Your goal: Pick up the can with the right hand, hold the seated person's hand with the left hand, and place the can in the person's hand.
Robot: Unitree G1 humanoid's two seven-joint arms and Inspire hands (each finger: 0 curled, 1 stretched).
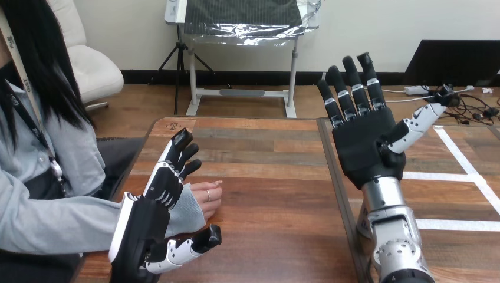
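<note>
While left hand (154, 203) flanks person's hand (207, 200), right hand (365, 141) upright, splayed.

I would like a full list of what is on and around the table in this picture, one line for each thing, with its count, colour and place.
table: one, brown wood, across the lower part of the view
tape lines: several, white, on the table's right part
person's hand: one, resting on the table near its left edge
left hand: one, black and white, at the view's left, set at the person's wrist; whether it grips the wrist I cannot tell
right hand: one, black with white on the thumb, raised over the table's right part, palm toward the camera, fingers straight, holding nothing
</note>
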